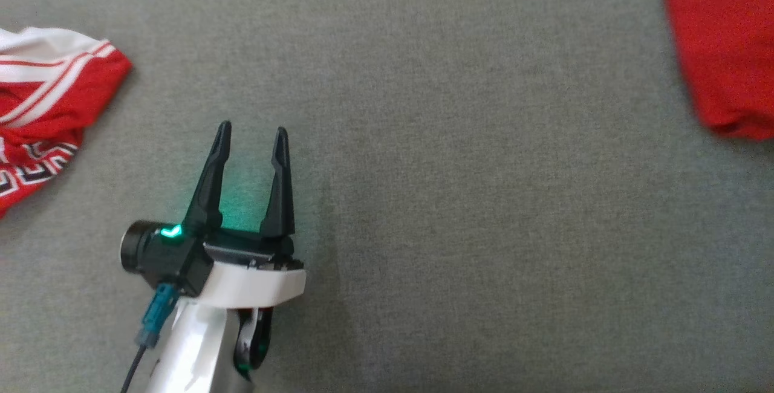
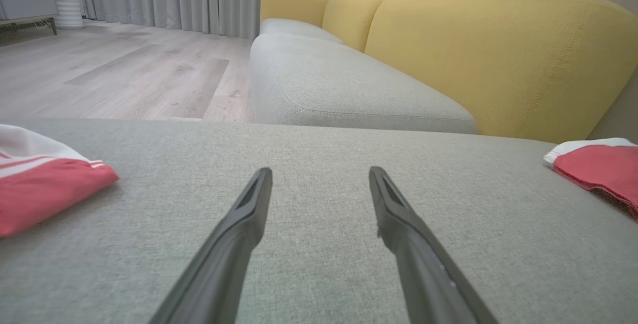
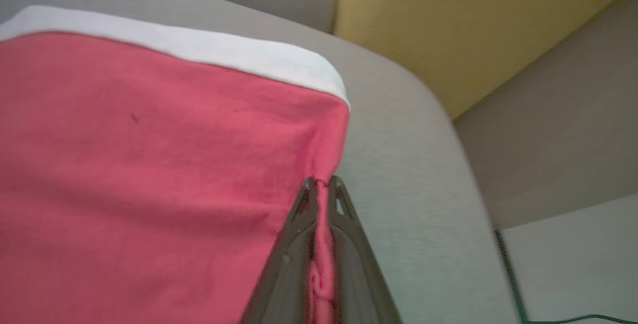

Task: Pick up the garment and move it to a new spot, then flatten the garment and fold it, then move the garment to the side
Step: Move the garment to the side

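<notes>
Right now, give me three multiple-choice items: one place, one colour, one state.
1. The striped garment lies where from the left end effector? A) to its left B) to its right C) under it
2. The sofa backrest is: A) yellow B) blue C) black
3. The right end effector is: A) open B) shut on the red garment C) shut on nothing
Answers: 1 A, it sits at the head view's left edge; 2 A, yellow cushions in the left wrist view; 3 B, red cloth pinched between its fingers.
</notes>
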Robot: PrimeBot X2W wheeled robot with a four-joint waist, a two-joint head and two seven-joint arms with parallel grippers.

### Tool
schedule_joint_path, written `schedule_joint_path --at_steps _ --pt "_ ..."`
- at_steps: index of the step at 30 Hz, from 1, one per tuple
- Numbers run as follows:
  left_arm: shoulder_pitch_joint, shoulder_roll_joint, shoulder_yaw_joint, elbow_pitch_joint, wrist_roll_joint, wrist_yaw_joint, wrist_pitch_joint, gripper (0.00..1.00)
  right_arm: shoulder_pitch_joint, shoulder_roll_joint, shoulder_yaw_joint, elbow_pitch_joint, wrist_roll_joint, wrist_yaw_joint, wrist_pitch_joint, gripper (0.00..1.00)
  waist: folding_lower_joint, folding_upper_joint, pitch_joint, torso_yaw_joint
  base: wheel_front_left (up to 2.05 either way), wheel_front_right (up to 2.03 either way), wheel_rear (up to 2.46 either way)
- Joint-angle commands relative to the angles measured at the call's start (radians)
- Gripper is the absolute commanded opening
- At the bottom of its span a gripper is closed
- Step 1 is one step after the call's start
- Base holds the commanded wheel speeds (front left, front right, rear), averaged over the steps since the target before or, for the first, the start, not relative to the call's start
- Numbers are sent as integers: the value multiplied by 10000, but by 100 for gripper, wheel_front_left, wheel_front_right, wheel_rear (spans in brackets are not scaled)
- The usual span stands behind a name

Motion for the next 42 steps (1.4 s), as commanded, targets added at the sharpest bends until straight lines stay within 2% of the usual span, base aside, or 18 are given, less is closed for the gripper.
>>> schedule_joint_path --at_steps 1,5,6,7,8,10,13,17,19,24,28,31,34,39,42 --pt "-243 -5 251 -335 69 -79 -51 100 61 -828 -197 -533 -217 -9 54 0 -1 0 565 -101 0 0 0" --pt "-523 -5 181 -326 57 -164 -51 100 110 -1734 -1036 -1315 -703 -9 265 0 -1 0 1008 -91 0 0 0" --pt "-590 -5 160 -328 53 -182 -51 100 147 -1878 -1274 -1499 -870 -9 275 6 -1 0 1098 -78 0 0 0" --pt "-654 -5 135 -320 48 -201 -51 100 220 -1935 -1440 -1656 -990 -9 365 61 -1 0 1156 -57 0 0 0" --pt "-705 -5 113 -303 41 -211 -51 100 272 -1902 -1638 -1846 -1060 -9 426 100 -1 0 1187 -43 0 0 0" --pt "-807 -5 55 -253 16 -231 -51 100 474 -1966 -1848 -2336 -1676 -9 447 100 -1 0 1222 16 0 0 0" --pt "-927 -5 -11 -166 -23 -249 -51 100 776 -1434 -2457 -3012 -2341 -9 543 100 -1 0 1058 146 0 0 0" --pt "-804 -5 -41 -6 -70 -176 -51 100 1426 94 -2961 -3894 -2834 -9 631 100 -1 0 417 325 0 0 0" --pt "-646 -5 -29 107 -67 -101 -51 100 1816 1115 -3025 -4240 -2745 -9 488 100 -1 0 -63 414 0 0 0" --pt "-54 -5 116 477 -91 120 -51 100 2820 3115 -2151 -4311 -2119 -9 -638 100 -1 0 -1492 615 0 0 0" --pt "493 -5 331 820 -113 314 -51 100 3483 4107 -1023 -3463 -1273 -9 -2115 100 -1 0 -2671 799 0 0 0" --pt "939 -5 517 1064 -110 432 -51 100 3959 4635 -316 -2724 -841 -9 -3031 100 -1 0 -3467 919 0 0 0" --pt "1374 -5 696 1239 63 521 -51 100 4529 4980 -20 -2653 -583 -9 -3307 100 -1 0 -4198 1013 0 0 0" --pt "1973 -5 975 1045 251 499 -51 100 5877 5280 -33 -4530 -743 -9 -3322 100 -1 0 -4747 981 0 0 0" --pt "2277 -5 1013 922 282 450 -51 100 6631 5351 -19 -5116 -680 -9 -3323 100 -1 0 -4959 922 0 0 0"
